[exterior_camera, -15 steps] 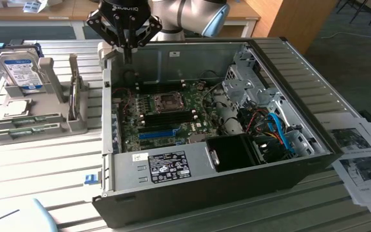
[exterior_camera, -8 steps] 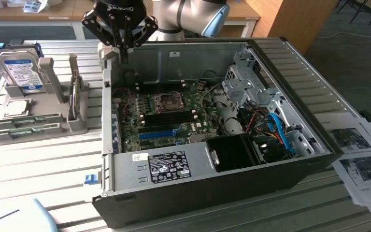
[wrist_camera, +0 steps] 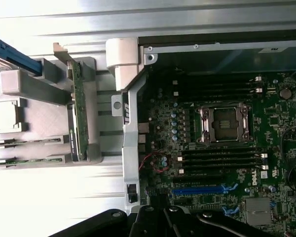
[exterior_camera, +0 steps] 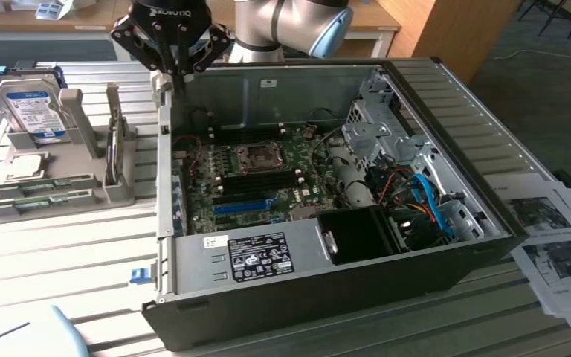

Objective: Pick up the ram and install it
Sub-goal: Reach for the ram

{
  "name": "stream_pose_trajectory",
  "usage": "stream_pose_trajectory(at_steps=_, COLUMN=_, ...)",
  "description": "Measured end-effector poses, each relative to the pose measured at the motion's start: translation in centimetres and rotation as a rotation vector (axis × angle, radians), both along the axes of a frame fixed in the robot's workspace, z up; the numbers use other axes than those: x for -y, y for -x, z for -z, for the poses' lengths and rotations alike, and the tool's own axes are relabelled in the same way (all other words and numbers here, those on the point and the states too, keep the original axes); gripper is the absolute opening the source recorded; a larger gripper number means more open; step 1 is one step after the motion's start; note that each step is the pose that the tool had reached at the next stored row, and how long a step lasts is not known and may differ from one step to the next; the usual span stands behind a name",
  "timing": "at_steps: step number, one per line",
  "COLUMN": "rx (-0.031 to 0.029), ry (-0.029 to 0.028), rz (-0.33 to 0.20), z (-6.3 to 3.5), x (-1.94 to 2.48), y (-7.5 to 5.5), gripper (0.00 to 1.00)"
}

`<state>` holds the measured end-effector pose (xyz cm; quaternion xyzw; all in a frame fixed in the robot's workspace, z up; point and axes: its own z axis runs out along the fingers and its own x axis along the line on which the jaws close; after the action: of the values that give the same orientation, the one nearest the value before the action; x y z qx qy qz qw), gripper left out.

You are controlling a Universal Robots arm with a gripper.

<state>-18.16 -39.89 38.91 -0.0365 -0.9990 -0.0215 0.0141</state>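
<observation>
We are noting the claw hovering with its fingers pressed together, gripping nothing, over the open computer case's far corner. The ram is standing on edge in the grey holder on the counter, just beside the case.

Green ram in grey rack; green motherboard with blue slot; hard drive labelled blue and white; black case.
</observation>
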Motion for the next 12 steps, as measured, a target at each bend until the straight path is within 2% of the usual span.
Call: stream_pose_trajectory(at_steps=12, rx=0.028, ry=-0.0046, rz=-0.004, z=0.01, x=0.0, y=2.1, gripper=0.09)
